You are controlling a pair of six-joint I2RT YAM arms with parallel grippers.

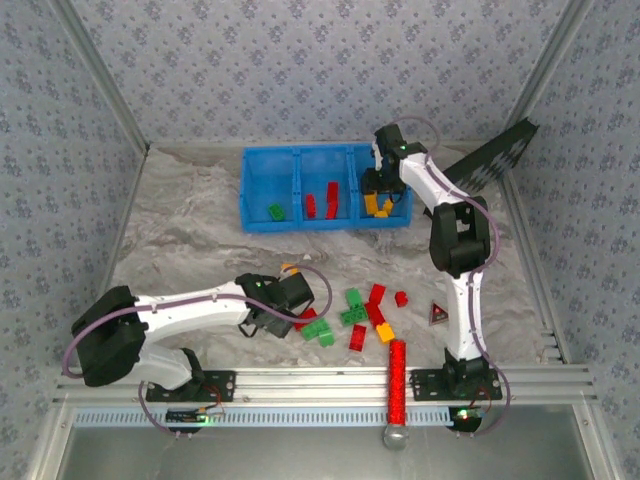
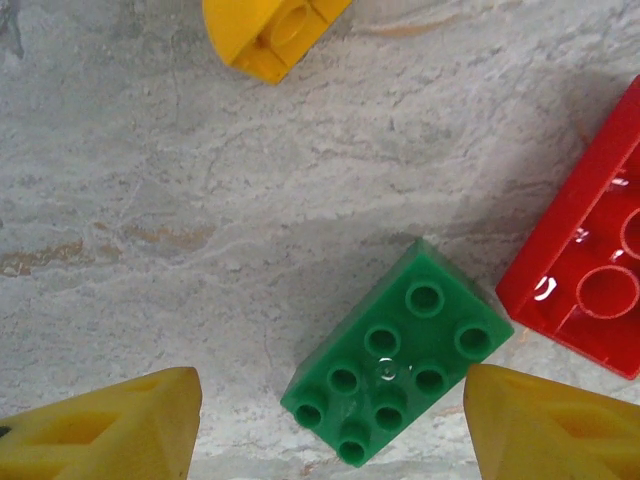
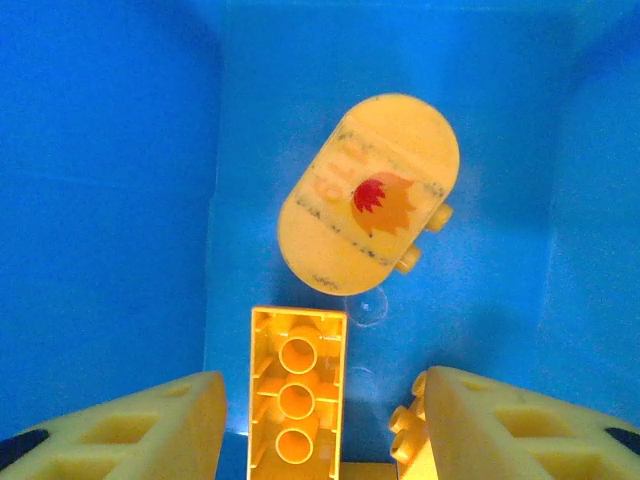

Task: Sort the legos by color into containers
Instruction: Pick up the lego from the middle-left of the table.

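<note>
top view gives: the whole layout. Red glittery cylinder (image 1: 398,380) at the near edge, loose legos (image 1: 353,317) mid-table, blue bin (image 1: 320,151) on the far side, black dotted panel (image 1: 495,155) to the bin's right.
left wrist gives: brick detail the top view is too coarse for. Green brick (image 2: 400,365) studded face up, red brick (image 2: 590,270) underside up to its right, yellow piece (image 2: 270,30) farther out.
left gripper (image 1: 268,322) (image 2: 330,440): low over the table at the left end of the pile, jaws spread wide, nothing grasped.
green brick vs left gripper: it sits in the gap, closer to the right-hand finger in that view. We can't tell if it touches.
loose legos: red, green and one orange, scattered just right of the left gripper, with a dark triangle (image 1: 438,314) beside them.
bin contents: green in the left compartment, red in the middle, yellow-orange in the right.
right gripper (image 1: 378,195) (image 3: 320,420): down in the right compartment, jaws apart, gripping nothing.
right wrist gives: long yellow brick (image 3: 297,400) underside up between the fingers with a clear gap on each side. A rounded yellow piece (image 3: 370,190) with a red flame mark lies just beyond it on the bin floor.
</note>
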